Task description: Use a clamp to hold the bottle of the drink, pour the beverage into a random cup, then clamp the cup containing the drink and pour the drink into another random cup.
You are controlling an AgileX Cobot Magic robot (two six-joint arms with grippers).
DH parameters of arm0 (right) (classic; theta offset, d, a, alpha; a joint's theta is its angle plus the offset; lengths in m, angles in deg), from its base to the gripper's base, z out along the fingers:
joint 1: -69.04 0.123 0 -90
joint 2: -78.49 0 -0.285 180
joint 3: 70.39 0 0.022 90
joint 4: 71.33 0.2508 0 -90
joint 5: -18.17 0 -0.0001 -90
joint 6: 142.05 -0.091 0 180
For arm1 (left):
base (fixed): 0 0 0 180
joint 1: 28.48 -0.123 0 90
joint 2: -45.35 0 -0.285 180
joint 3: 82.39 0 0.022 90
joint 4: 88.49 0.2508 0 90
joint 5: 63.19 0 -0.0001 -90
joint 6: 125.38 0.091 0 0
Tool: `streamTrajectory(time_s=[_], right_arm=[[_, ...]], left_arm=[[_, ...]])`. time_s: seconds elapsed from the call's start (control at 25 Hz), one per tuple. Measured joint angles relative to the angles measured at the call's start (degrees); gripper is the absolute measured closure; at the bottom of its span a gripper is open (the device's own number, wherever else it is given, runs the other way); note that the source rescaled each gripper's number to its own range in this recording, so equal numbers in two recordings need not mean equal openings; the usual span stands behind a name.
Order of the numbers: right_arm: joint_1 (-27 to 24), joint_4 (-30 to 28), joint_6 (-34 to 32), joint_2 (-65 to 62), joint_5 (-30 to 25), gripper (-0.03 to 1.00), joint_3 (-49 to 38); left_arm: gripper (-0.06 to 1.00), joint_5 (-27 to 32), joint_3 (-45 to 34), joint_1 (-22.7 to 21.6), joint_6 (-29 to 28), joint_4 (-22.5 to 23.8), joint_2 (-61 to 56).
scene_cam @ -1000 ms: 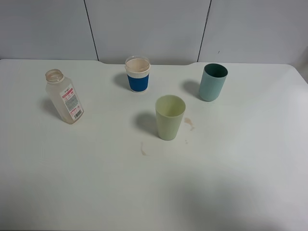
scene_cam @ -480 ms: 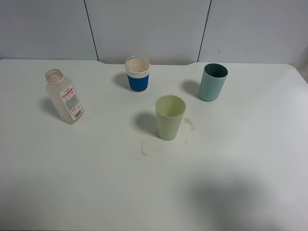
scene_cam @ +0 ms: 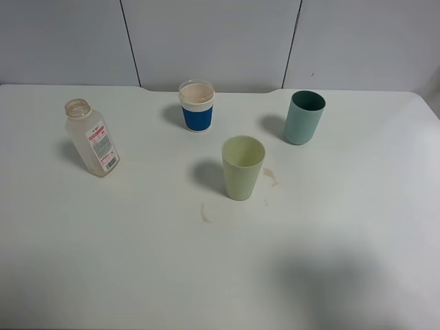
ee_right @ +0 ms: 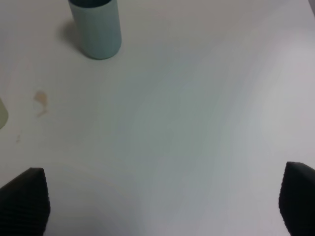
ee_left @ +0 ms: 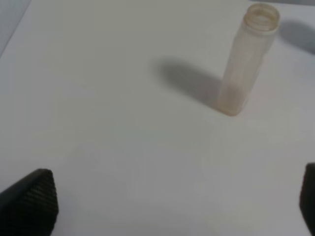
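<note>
An uncapped clear bottle (scene_cam: 91,138) with a red-and-white label stands at the table's left; it also shows in the left wrist view (ee_left: 247,59). A white cup with a blue sleeve (scene_cam: 196,106) stands at the back middle. A teal cup (scene_cam: 304,117) stands at the back right and shows in the right wrist view (ee_right: 95,25). A pale green cup (scene_cam: 243,167) stands in the middle. Neither gripper shows in the high view. My left gripper (ee_left: 172,196) is open and empty, well short of the bottle. My right gripper (ee_right: 157,196) is open and empty, short of the teal cup.
Small brownish spill stains lie on the white table beside the green cup (scene_cam: 270,175) and in front of it (scene_cam: 204,212); one stain shows in the right wrist view (ee_right: 41,102). A grey panelled wall (scene_cam: 220,41) runs behind the table.
The bottle and cups have not moved. A faint shadow on the table's front right has grown and shifted slightly.
</note>
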Motion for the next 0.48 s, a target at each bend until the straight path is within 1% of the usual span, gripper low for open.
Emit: streamTrajectory(time_s=[0.48], right_arm=[[0.0, 0.0, 0.0, 0.0, 0.0, 0.17, -0.06]], left_arm=[[-0.06, 0.0, 0.0, 0.0, 0.0, 0.0, 0.0]])
